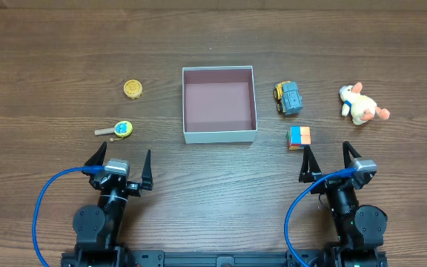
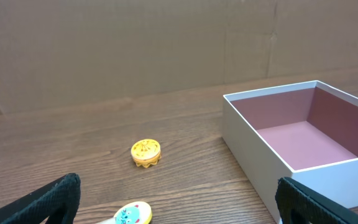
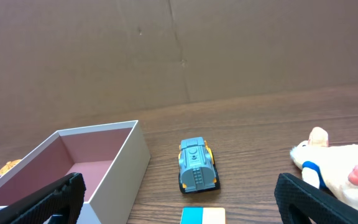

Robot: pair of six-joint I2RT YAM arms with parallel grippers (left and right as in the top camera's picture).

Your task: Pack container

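The container [image 1: 219, 134] is a square white-walled box with a maroon inside, empty, at the table's middle; it also shows in the left wrist view [image 2: 253, 134] and the right wrist view [image 3: 126, 158]. A round yellow toy [image 1: 133, 89] [image 2: 145, 152] and a small yellow-and-blue rattle toy [image 1: 118, 130] [image 2: 133, 214] lie to its left. A grey-and-yellow toy truck [image 1: 288, 98] [image 3: 197, 164], a coloured cube [image 1: 299, 138] [image 3: 203, 216] and a plush duck [image 1: 361, 105] [image 3: 340, 171] lie to its right. My left gripper [image 1: 119, 164] and right gripper [image 1: 327, 161] are open and empty, near the front edge.
Blue cables loop beside each arm base [image 1: 43, 215] [image 1: 291, 215]. A brown cardboard wall [image 2: 166, 43] stands behind the table.
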